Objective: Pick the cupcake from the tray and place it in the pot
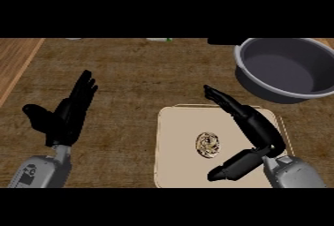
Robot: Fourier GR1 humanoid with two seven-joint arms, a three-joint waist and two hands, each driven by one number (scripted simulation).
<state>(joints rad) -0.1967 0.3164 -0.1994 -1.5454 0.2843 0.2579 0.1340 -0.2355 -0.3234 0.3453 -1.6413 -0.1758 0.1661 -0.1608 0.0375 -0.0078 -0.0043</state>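
Observation:
A small brown-and-cream cupcake [208, 144] sits near the middle of the beige tray [179, 154]. My right hand [253, 130] hovers open over the tray's right part, fingers stretched toward the far edge and thumb low by the near edge, just right of the cupcake and apart from it. The grey pot [257, 86] stands at the far right of the counter, beyond the tray, with nothing showing inside it. My left hand [65, 119] rests open at the left, fingers up, well away from the tray.
The wooden counter top runs under everything. A lighter wooden strip [14, 62] lies along the far left. A small white and green object [160, 39] peeks in at the far edge.

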